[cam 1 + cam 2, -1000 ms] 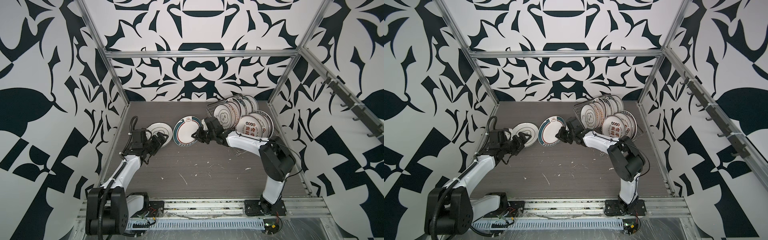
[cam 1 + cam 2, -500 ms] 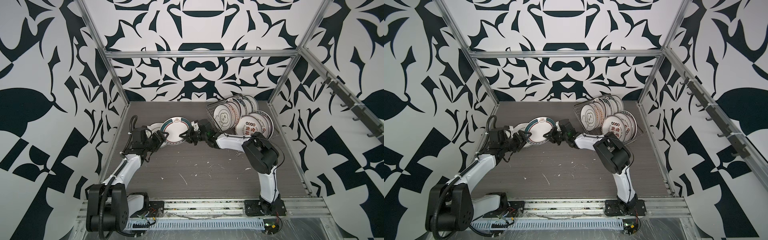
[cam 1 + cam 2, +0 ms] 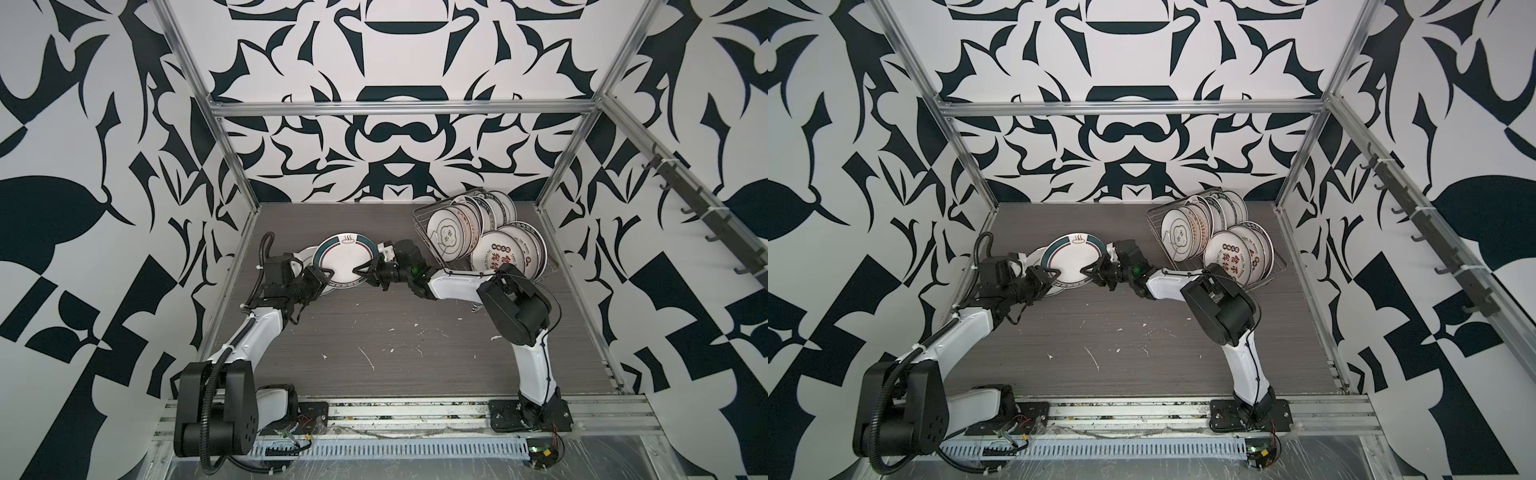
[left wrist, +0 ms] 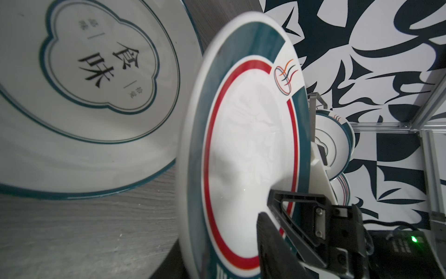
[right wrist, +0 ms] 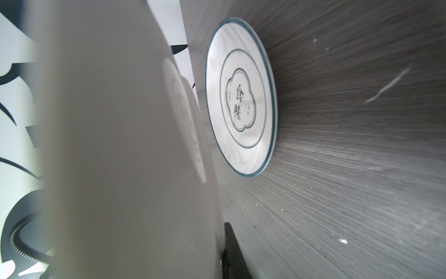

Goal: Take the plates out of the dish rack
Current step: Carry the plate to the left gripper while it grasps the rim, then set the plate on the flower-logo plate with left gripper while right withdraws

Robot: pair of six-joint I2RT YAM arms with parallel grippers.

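A white plate (image 3: 345, 259) (image 3: 1073, 259) with a teal band and a red ring hangs tilted over the table between both grippers. My right gripper (image 3: 368, 271) (image 3: 1095, 272) is shut on its right rim; one of its fingers (image 5: 233, 253) lies against the plate's back (image 5: 108, 145). My left gripper (image 3: 323, 277) (image 3: 1047, 277) is still closing round the lower left rim, with one finger (image 4: 272, 241) on the plate's face (image 4: 251, 145). A plate with a cloud emblem (image 4: 96, 84) (image 5: 241, 96) lies flat below. The dish rack (image 3: 419, 219) (image 3: 1153, 224) at the back right holds several upright plates (image 3: 451, 232).
Patterned walls and aluminium posts enclose the dark wood-grain table (image 3: 395, 332). A rail of hooks (image 3: 706, 216) runs along the right wall. White flecks lie on the table's middle. The right arm's elbow (image 3: 515, 307) stands just in front of the rack.
My right gripper carried the teal-banded plate leftward from beside the rack to above the flat plate. My left jaws, wide before, are now closing round its left rim.
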